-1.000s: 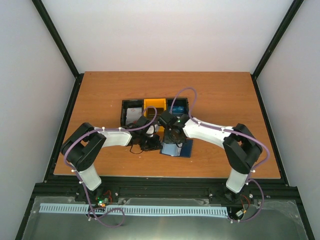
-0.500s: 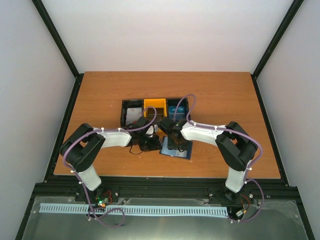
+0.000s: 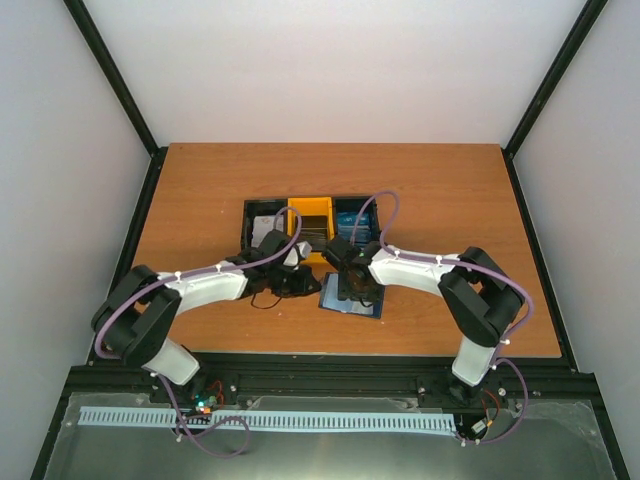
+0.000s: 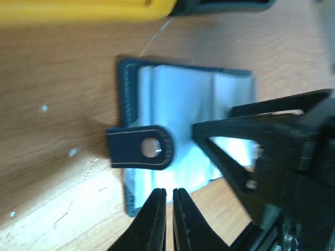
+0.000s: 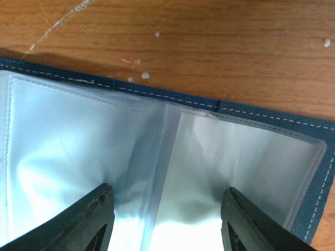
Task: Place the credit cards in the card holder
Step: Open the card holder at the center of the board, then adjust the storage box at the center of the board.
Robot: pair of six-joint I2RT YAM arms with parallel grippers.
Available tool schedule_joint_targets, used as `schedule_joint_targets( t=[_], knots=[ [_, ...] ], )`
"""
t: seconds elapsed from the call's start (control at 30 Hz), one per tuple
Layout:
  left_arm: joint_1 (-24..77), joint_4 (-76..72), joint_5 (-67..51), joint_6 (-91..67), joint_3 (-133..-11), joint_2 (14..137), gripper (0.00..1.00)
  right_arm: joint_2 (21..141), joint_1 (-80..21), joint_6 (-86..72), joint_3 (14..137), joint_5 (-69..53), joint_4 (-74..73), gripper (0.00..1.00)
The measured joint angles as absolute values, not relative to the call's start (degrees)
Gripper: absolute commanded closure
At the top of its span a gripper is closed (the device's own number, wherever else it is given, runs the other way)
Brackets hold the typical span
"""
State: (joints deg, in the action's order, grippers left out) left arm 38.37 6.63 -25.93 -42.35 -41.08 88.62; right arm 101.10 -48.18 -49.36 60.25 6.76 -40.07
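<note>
Early days on this one I'd say: the card holder [image 3: 365, 305] lies open and flat on the table [image 3: 200, 190] near its front edge, pale pockets up, and I can't spot a card in any of them. The credit cards [image 3: 265, 226] look to be sitting in the bin tray [image 3: 247, 225] just behind, so pretty much all the loading is left. The right gripper [image 5: 167, 191] is down low over the pockets, jaws spread wide with nothing between them. The left gripper [image 4: 169, 192] hangs just beside the holder's left edge near the snap tab [image 4: 138, 148] — fingers pinched together, empty as far as I can see.
</note>
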Motion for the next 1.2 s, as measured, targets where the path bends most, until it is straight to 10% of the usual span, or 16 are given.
schedule_joint_targets(
  t=[0.3, 0.73, 1.2],
  knots=[
    [35.9, 7.73, -21.61, -41.04, -42.26, 79.31, 0.87, 99.48, -47.31, -43.53, 59.9, 4.71, -40.01, 0.44],
    [25.54, 18.48, -14.52, -29.95, -58.87, 85.71, 0.5, 93.03, -43.48, -33.15, 61.69, -2.0, -40.16, 0.44],
    [17.26, 25.69, -13.91, -15.2, -70.32, 97.17, 0.48, 96.05, -37.43, -24.95, 62.96, -8.25, -40.6, 0.45]
  ],
)
